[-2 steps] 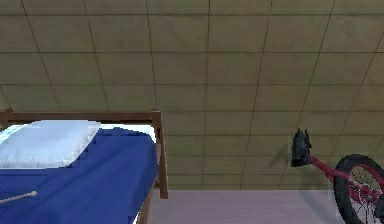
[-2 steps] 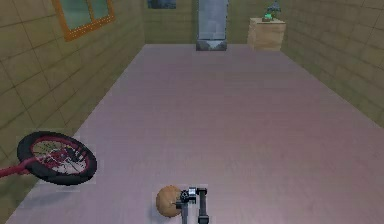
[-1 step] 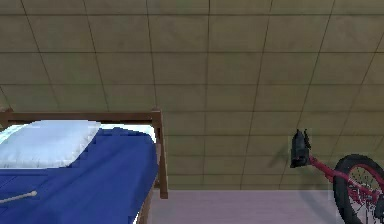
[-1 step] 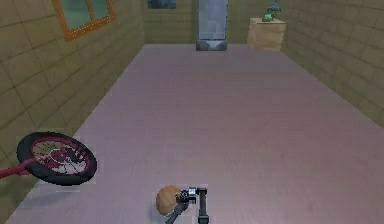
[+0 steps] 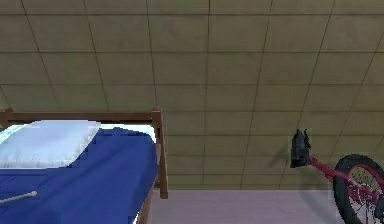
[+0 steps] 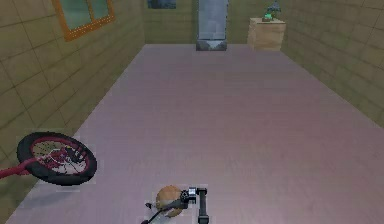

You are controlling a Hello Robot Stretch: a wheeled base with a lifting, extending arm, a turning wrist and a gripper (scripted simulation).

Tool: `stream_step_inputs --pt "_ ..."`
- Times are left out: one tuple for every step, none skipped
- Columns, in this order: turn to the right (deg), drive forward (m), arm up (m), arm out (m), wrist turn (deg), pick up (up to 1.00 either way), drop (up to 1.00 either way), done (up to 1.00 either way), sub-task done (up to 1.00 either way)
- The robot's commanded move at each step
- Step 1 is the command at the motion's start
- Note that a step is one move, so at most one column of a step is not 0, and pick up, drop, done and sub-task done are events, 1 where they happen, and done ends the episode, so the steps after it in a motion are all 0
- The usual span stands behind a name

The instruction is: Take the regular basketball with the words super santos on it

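A long mauve floor [image 6: 230, 110] spreads away beyond a spoked, red-framed cycle wheel [image 6: 58, 158]. In the forward view a blue-covered bed [image 5: 90, 165] with a white pillow [image 5: 45, 140] stands well to the left of that wheel, against a tiled wall [image 5: 220, 70]. Just right of the wheel in the arm side view, and lower in that view, is an orange-brown basketball [image 6: 168, 195], on or barely above the floor; which, and any lettering on it, cannot be made out. The gripper [image 6: 165, 209] shows at the ball's side away from the wheel, at the end of the dark arm [image 6: 202, 208]. Whether the tool is spread or pressed together cannot be told, nor whether it holds anything. As a judgement, the ball should be light for its bulk, air-filled and firm with slight give, and its skin likely offers grip. It would also roll at a nudge, so the surest hold is probably across its widest girth, taken from opposite sides. Being round, it has no long axis and points no particular way, so any line of approach should serve equally.
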Motion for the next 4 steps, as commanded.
stream_step_inputs --pt "0.0 0.0 0.0 0.0 45.0 0.0 0.0 0.0 0.0" --pt "0.0 0.0 0.0 0.0 6.0 0.0 0.0 0.0 0.0" --pt "0.0 0.0 -0.3 0.0 0.0 0.0 0.0 0.0 0.0" --pt "0.0 0.0 0.0 0.0 0.0 1.0 0.0 0.0 0.0"
